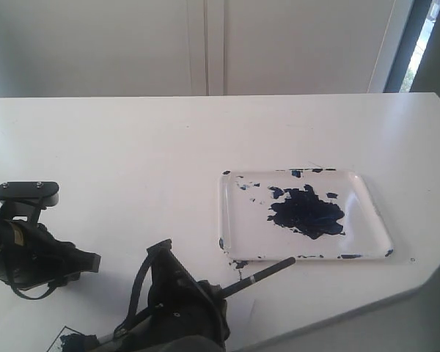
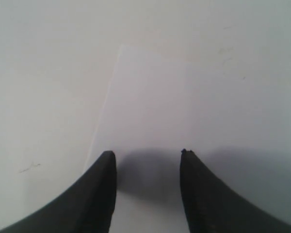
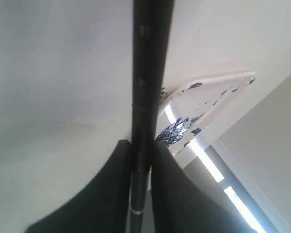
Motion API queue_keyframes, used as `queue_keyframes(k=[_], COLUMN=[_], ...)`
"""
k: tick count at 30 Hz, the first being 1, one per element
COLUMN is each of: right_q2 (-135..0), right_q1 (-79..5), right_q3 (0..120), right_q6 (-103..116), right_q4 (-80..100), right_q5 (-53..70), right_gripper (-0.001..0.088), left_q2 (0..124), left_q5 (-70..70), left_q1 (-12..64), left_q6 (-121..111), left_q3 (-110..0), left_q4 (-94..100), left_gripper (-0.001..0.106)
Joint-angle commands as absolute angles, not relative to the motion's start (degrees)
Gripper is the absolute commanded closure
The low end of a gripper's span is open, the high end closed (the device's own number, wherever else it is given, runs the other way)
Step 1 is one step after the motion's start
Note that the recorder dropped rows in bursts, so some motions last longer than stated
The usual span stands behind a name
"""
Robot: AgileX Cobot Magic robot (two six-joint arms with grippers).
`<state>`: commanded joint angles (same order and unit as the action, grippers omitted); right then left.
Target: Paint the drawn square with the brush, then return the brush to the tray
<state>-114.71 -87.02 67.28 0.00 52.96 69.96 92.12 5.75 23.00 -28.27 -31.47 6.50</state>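
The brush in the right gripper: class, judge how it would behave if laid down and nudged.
Probably stiff: the brush runs straight past the right gripper pinching it. Thin and seemingly round, it would likely roll. So slender, it is probably light.

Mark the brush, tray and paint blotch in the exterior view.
brush (image 1: 268, 272): exterior view, middle of the exposed handle.
tray (image 1: 238, 220): exterior view, bare floor by its left rim.
paint blotch (image 1: 308, 213): exterior view, its centre.

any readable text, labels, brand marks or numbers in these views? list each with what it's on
None can be read.
The brush handle carries faint pale marks, perhaps print: too blurred to read.
The tray and the table show paint specks only, no lettering.
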Motion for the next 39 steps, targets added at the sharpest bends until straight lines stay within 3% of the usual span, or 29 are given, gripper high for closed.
queue_keyframes(k=[17, 39], right_q2=[-114.7, -114.7], right_q1=[-81.0, -80.5], right_q3=[67.3, 67.3], right_q6=[0.0, 0.0], right_q4=[54.2, 55.0], right_q5=[70.0, 70.0], right_gripper=[0.0868, 0.0868], left_q2=[91.9, 78.8], left_q5=[5.1, 5.1], left_q1=[23.0, 25.6], left_q6=[-28.3, -25.3], left_q3=[-31.5, -31.4], left_q4=[6.9, 3.9], left_gripper=[0.057, 0.057])
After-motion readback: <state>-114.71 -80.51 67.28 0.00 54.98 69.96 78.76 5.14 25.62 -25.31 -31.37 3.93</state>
